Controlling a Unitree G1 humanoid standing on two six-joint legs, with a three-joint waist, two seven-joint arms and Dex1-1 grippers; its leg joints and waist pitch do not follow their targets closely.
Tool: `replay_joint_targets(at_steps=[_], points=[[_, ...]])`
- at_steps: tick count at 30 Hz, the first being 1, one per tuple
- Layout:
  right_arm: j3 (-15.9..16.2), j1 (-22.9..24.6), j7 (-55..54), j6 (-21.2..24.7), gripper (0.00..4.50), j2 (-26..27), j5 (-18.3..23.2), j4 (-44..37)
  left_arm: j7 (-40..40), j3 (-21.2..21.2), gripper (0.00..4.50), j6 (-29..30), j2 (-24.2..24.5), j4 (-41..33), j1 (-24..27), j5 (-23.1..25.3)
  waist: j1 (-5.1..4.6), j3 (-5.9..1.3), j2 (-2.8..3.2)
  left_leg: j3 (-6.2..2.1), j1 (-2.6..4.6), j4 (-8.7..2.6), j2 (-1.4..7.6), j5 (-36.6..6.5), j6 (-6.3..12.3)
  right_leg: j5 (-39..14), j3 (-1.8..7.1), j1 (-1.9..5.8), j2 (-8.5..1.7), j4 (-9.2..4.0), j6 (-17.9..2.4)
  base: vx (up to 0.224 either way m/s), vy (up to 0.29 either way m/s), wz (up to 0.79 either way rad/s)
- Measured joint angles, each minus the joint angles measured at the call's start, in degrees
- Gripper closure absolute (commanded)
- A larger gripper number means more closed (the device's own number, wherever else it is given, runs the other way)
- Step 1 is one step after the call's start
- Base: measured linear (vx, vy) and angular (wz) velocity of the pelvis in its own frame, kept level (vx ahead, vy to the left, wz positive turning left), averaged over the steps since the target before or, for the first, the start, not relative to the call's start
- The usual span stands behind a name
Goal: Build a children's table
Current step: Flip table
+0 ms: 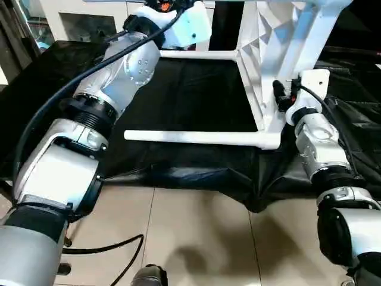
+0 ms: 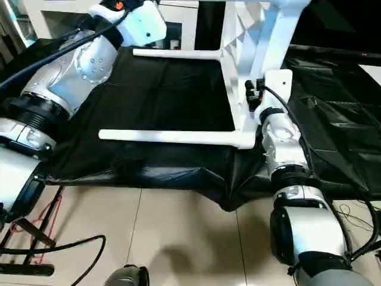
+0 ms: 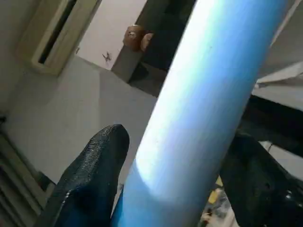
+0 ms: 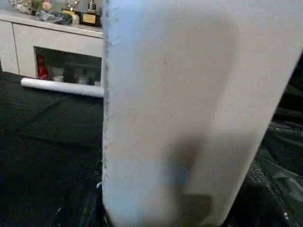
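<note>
On the black-draped desk [image 1: 196, 101] I see the children's table tipped on its side, its white tabletop [image 1: 268, 36] standing on edge toward two o'clock in my head view, ribbed underside facing nine o'clock. Two white legs jut out level from it toward nine o'clock: the near leg [image 1: 196, 137] runs just above the desk's front edge from a corner socket [image 1: 271, 140] at four o'clock, and the far leg [image 1: 196, 55] lies parallel behind it, up at twelve o'clock. A third white tube [image 1: 297, 36] juts out toward nine o'clock from the tabletop's upper corner.

My left gripper [image 3: 165, 189] is raised at eleven o'clock in the head view, under the light blue wrist housing [image 1: 191, 27]. Through its wrist camera a thick white tube [image 3: 203, 104] passes between the two black fingers [image 3: 90, 179]; one pad sits right beside the tube and the other lies on the far side, so the fingers stand fairly wide around it, though I cannot tell whether they press on it.

My right forearm [image 1: 318, 146] reaches up at three o'clock to the tabletop's near edge, beside the socket. Its wrist camera faces a broad white surface [image 4: 189, 109] close up, with the far leg [image 4: 61, 87] lying over the black cloth behind. Those fingers are closed, but I cannot tell whether they hold anything.

Beige floor tiles [image 1: 196, 238] lie below the desk at six o'clock.
</note>
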Motion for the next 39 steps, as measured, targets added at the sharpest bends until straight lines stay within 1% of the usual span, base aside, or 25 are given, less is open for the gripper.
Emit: replay_joint_targets(at_steps=[3,4,8,11,14,17,19,21,24,26,28,29,30,32,33,35,37,38,39], points=[[-0.03,-0.57,0.01,-0.04,2.7,-0.5,-0.03,1.03,-2.0,0.62,1.63,-0.22,-0.51,0.4,0.0,-1.58,0.15,-0.02,0.05,0.0,0.01,-0.01,-0.02,0.0,0.0,0.02,0.01,-0.03,-0.03,0.01,-0.03,0.0,0.0,0.0],[-0.04,-0.7,0.01,-0.04,2.71,-0.58,-0.03,1.25,-2.61,0.98,1.74,-0.22,-0.67,0.4,0.0,-1.76,0.21,-0.02,0.05,0.0,0.02,-0.02,-0.02,0.0,0.0,0.02,0.0,-0.02,-0.03,0.01,-0.03,0.0,0.0,0.0],[0.12,-1.12,0.01,-0.09,2.72,-0.93,-0.36,1.5,-5.62,2.18,1.87,-0.05,-0.8,0.39,0.04,-3.58,0.44,-0.06,0.21,0.0,0.03,-0.06,-0.02,0.0,0.0,0.02,0.01,-0.05,-0.03,0.02,-0.03,0.0,0.0,0.0],[0.48,-1.76,0.16,-0.09,2.72,-1.45,-0.56,1.69,-7.5,3.07,1.9,0.18,-0.98,0.31,0.04,-5.22,0.51,-0.06,0.49,0.03,0.02,-0.06,-0.04,0.0,0.0,0.02,0.05,-0.08,-0.04,0.01,-0.03,0.0,0.0,0.0],[0.88,-3.56,0.29,-0.09,2.73,-2.76,-0.9,1.83,-9.37,5.13,1.91,1.2,-1.42,-0.14,0.03,-7.47,0.65,-0.03,0.99,0.16,-0.02,-0.09,-0.05,0.0,0.01,0.01,0.09,-0.18,-0.09,0.01,-0.02,0.0,0.0,0.0],[1.27,-8.07,1.0,-0.09,2.73,-5.59,-2.4,2.23,-11.63,9.2,1.91,3.14,-2.18,-1.22,0.03,-11.74,1.17,-0.02,1.59,0.23,-0.52,-0.09,-0.06,0.22,0.34,0.01,0.05,-0.59,-0.16,0.09,-0.02,0.0,0.0,0.0],[2.03,-11.71,1.6,-1.06,2.74,-8.22,-3.97,2.2,-12.56,12.29,1.91,4.82,-3.03,-2.04,0.02,-15.46,2.01,-0.06,1.72,0.41,-0.59,-0.13,-0.05,0.37,0.55,0.01,0.06,-0.73,-0.21,0.11,-0.03,0.0,0.0,0.0],[2.93,-15.08,2.02,-2.5,2.74,-10.41,-5.59,1.61,-12.56,14.93,1.91,5.96,-3.57,-2.61,0.05,-18.69,2.5,-0.04,1.67,0.45,-0.63,-0.08,-0.02,0.38,0.58,-0.02,0.05,-0.71,-0.22,0.06,-0.05,0.0,0.0,0.0],[4.8,-20.6,4.58,-2.98,2.74,-13.14,-7.83,2.29,-12.59,18.61,1.91,9.69,-5.27,-5.25,1.47,-23.34,2.73,-0.01,1.62,0.56,-0.78,0.12,-0.07,0.33,0.67,-0.02,0.02,-0.7,-0.4,0.02,-0.06,0.0,0.0,0.0],[5.96,-23.4,6.61,-3.12,2.74,-13.99,-9.25,3.26,-12.49,20.25,1.91,11.84,-5.72,-8.76,3.86,-24.99,2.51,0.0,1.6,0.61,-0.78,0.24,-0.13,0.27,0.76,-0.02,0.04,-0.65,-0.5,0.01,-0.06,0.0,0.0,0.0],[6.83,-24.94,8.49,-3.36,2.74,-14.5,-9.72,3.98,-12.18,21.17,1.91,13.5,-6.24,-11.96,6.08,-25.74,2.3,0.08,1.18,0.61,-0.78,0.25,-0.15,0.26,0.77,-0.02,-0.02,-0.63,-0.6,0.01,-0.06,0.0,0.0,0.0],[7.02,-25.42,8.96,-3.37,2.43,-14.47,-9.76,4.39,-12.17,21.46,1.91,14.05,-6.3,-13.06,6.76,-25.78,2.27,0.07,1.11,0.61,-0.77,0.26,-0.15,0.26,0.77,0.0,-0.08,-0.63,-0.67,0.01,-0.07,0.0,0.0,0.0],[6.99,-25.89,9.44,-3.44,2.24,-14.28,-9.68,4.94,-12.18,21.82,1.91,14.68,-6.36,-14.27,7.6,-25.89,2.24,0.06,1.1,0.61,-0.76,0.24,-0.21,0.26,0.77,0.01,-0.1,-0.63,-0.75,0.02,-0.08,0.0,0.0,0.0],[6.12,-26.3,10.34,-3.77,2.07,-13.71,-8.71,5.8,-12.15,22.2,1.91,15.37,-6.52,-14.99,8.57,-26.56,2.24,0.06,1.08,0.66,-0.67,0.22,-0.26,0.25,0.77,0.02,-0.1,-0.68,-0.83,0.05,-0.05,0.0,0.0,0.0],[5.61,-26.62,10.42,-3.78,1.85,-13.35,-8.5,6.22,-11.96,22.3,1.91,15.84,-6.56,-15.81,9.03,-26.57,2.23,0.06,1.05,0.66,-0.65,0.21,-0.26,0.25,0.77,0.03,-0.1,-0.66,-0.83,0.05,-0.04,0.0,0.0,0.0],[5.11,-26.83,10.56,-3.79,1.71,-12.94,-8.2,6.53,-11.83,22.37,1.91,16.45,-6.52,-16.62,9.5,-26.61,2.19,0.06,1.02,0.66,-0.58,0.21,-0.25,0.25,0.77,0.04,-0.11,-0.76,-0.83,0.04,-0.03,0.0,0.0,0.0],[4.35,-27.28,11.09,-4.05,1.66,-12.42,-6.88,7.68,-11.82,22.56,1.91,17.91,-6.5,-18.05,10.03,-26.62,2.05,0.06,0.9,0.67,-0.57,0.21,-0.25,0.25,0.77,0.04,-0.11,-0.77,-0.85,0.04,-0.02,0.0,0.0,0.0],[3.92,-27.29,11.25,-4.35,1.44,-12.25,-6.61,7.95,-11.82,22.56,1.91,18.32,-6.49,-18.45,10.13,-26.62,2.02,0.06,0.83,0.67,-0.57,0.21,-0.25,0.25,0.77,0.05,-0.12,-0.77,-0.86,0.04,-0.01,0.0,0.0,0.0],[3.35,-27.29,11.5,-4.49,1.35,-11.91,-6.24,8.05,-11.82,22.57,1.91,18.81,-6.44,-19.09,10.36,-26.62,1.93,0.07,0.81,0.68,-0.57,0.2,-0.25,0.25,0.77,0.05,-0.11,-0.79,-0.86,0.03,0.0,0.0,0.0,0.0]])
